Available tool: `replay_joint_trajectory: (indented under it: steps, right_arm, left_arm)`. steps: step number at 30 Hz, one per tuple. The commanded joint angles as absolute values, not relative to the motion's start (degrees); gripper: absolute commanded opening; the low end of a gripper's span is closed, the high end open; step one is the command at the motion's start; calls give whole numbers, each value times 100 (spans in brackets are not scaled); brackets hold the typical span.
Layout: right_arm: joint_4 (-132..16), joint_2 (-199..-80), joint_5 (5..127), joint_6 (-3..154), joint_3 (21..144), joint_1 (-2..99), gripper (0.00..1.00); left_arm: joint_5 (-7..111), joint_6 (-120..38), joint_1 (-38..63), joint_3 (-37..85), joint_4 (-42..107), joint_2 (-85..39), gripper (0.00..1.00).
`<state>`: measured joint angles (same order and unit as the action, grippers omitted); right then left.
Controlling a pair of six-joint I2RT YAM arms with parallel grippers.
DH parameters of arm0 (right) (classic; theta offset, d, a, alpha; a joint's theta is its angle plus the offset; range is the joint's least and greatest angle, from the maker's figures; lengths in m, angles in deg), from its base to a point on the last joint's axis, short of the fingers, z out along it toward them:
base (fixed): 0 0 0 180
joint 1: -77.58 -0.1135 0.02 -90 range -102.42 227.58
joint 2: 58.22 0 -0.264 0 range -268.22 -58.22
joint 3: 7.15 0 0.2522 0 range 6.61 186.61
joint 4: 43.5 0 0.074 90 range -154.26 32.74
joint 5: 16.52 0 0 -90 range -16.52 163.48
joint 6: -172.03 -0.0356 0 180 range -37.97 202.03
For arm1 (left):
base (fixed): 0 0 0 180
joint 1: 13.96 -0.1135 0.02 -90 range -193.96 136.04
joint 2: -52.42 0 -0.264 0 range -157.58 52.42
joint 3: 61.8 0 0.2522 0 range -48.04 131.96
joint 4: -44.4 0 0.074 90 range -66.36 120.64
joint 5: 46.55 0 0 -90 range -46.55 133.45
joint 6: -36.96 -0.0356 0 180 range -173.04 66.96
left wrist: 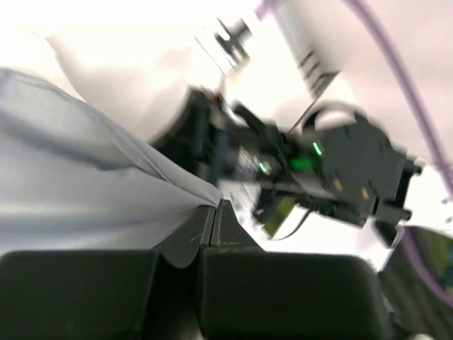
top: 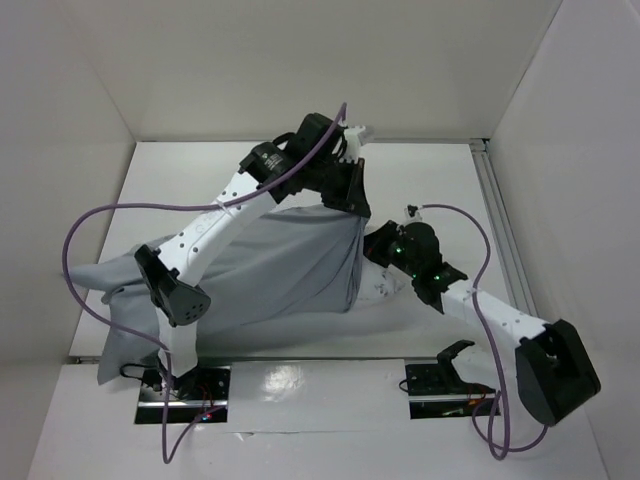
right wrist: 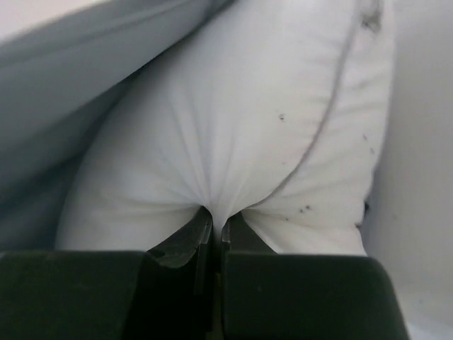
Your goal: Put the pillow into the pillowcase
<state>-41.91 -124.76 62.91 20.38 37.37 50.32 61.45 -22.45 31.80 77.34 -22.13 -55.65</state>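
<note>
L fingers [left wrist: 214,214] are closed tight, no gap, w/ the edge of the grey pillowcase [top: 270,270] pinched betw. the tips. In the top view that arm reaches across the cloth to its far R corner and holds it up off the desk [top: 420,180]. The rest of the case lies wrinkled, running toward the near L.

R fingers [right wrist: 212,225] are also closed, nipping a fold of the white pillow [right wrist: 233,127]. Fabric puckers into the tips, w/ a seam and small dark specks showing to the R. The pillow sits at the case's R end: grey cloth drapes over its L side, and only a small white part shows past the edge in the top view, just beside the R wrist.

Writing: pale mark on the L arm's black housing [top: 268,157], too small to read.

Around: purple cables [top: 75,240] loop off both arms, green LEDs [top: 402,248] glow on the R wrist, a metal rail [top: 497,220] runs along the desk's R side, and white walls stand all round. L arm's links cross over the case mid-cloth.
</note>
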Motion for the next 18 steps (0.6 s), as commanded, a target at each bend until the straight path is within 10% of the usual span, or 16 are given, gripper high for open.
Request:
replay_joint_trajectory:
  steps: [1, 14, 18]
  right_arm:
    - [-3730, -11510, 6530, 1559, 3431, 4875, 0]
    - [-6447, -7564, 7620, 970, 2534, 4770, 0]
    - [-5370, -8173, 7525, 847, 2051, 4770, 0]
  left_arm:
    - [6866, -1964, 2990, 8386, -856, -5733, 0]
    - [7676, -1481, 3683, 9478, -372, -6623, 0]
    - [7203, -1481, 3982, 8654, -294, -6028, 0]
